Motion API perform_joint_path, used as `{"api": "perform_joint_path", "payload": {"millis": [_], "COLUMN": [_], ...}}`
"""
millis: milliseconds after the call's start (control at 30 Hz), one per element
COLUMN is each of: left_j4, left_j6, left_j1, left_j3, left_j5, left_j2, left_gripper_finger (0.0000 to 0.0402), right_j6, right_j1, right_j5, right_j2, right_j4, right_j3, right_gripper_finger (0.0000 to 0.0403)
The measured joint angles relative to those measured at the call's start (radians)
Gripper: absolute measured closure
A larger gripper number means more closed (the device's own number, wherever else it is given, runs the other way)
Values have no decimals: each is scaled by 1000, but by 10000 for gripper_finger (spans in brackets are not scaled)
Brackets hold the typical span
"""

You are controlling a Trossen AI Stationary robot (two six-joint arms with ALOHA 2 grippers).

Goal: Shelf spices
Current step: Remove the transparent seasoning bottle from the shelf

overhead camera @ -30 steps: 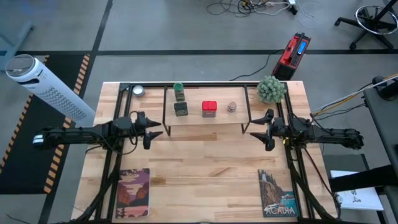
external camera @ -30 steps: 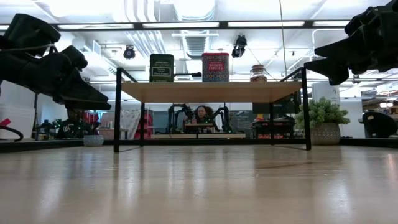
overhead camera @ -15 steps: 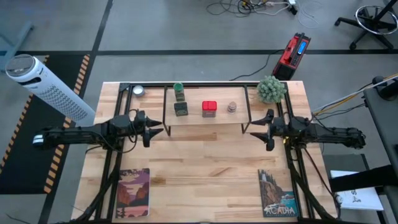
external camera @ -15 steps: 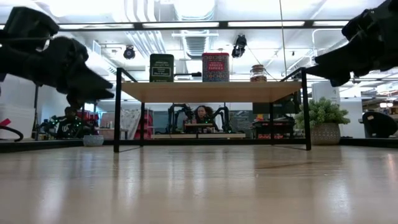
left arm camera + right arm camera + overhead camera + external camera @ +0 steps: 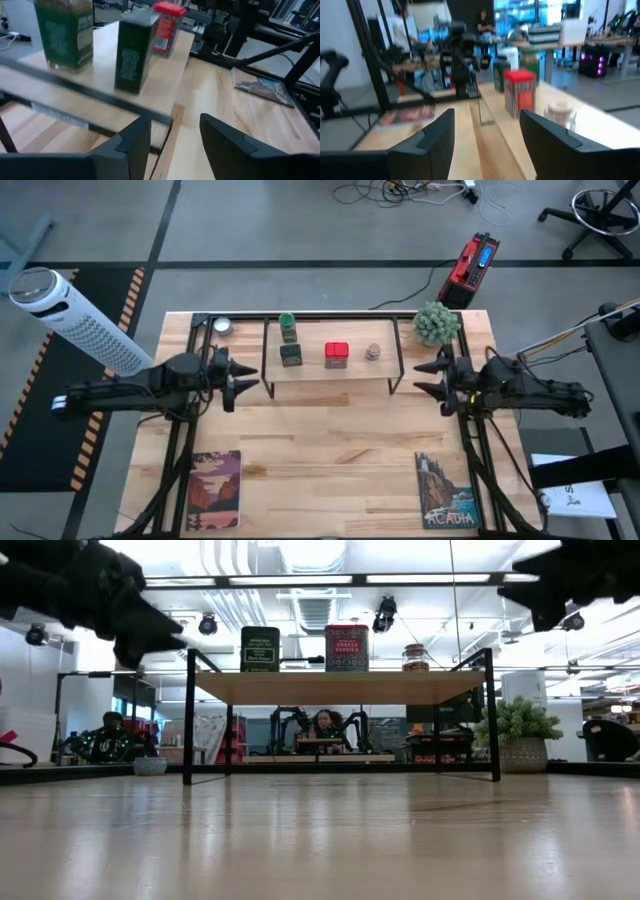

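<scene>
The shelf (image 5: 330,373), black rods with a light wooden board, stands at the table's far middle. On its board stand the spices, each on its base: a green-capped bottle (image 5: 288,327), a dark green square tin (image 5: 291,355), a red square tin (image 5: 337,354) and a tiny beige jar (image 5: 373,352). My left gripper (image 5: 248,379) hovers open just off the shelf's left end, above board height (image 5: 165,635). My right gripper (image 5: 422,378) hovers open off the shelf's right end (image 5: 520,600). Nothing lies between either pair of fingers (image 5: 175,145) (image 5: 487,135).
A round silver tin (image 5: 222,326) sits at the far left of the table and a potted plant (image 5: 436,323) at the far right. Two books (image 5: 214,489) (image 5: 447,490) lie near the front edge. A person (image 5: 325,725) sits in the room beyond the shelf.
Both grippers have risen, from about board height to above it. The right one has drawn back a little from the shelf's end. The gap between each pair of fingers has narrowed without shutting. The spices have stayed put.
</scene>
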Motion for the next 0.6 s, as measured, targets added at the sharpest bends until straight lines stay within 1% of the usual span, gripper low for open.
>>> {"api": "perform_joint_path", "payload": {"millis": [167,300,433,600], "left_j4": [-27,-56,-80,-153], "left_j6": [9,9,9,23], "left_j1": [0,0,0,0], "left_j3": [100,185,258,343], "left_j5": [11,11,10,10], "left_j2": [34,71,114,185], "left_gripper_finger": [244,245,245,245], "right_j6": [32,11,-8,-87], "right_j1": [0,0,0,0], "right_j5": [-9,-8,-4,5], "right_j2": [36,125,267,458], "right_j4": [40,29,18,-126], "right_j3": [31,89,219,430], "right_gripper_finger": [203,203,203,203]}}
